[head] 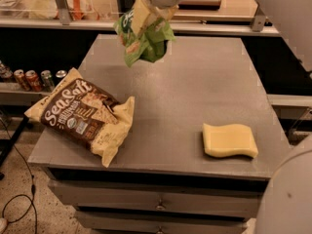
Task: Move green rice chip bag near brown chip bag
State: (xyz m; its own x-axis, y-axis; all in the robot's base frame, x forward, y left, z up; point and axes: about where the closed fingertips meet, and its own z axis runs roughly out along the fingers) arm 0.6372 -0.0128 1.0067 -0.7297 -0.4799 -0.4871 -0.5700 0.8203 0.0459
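Green rice chip bag (145, 44): we log it clamped by its top in the gripper (149, 14), hanging seemingly clear of the table (204, 82) for carrying, at one o'clock from the brown chip bag (80, 113).

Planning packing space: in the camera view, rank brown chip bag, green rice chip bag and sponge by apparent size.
1. brown chip bag
2. green rice chip bag, crumpled in the gripper above the table
3. sponge.
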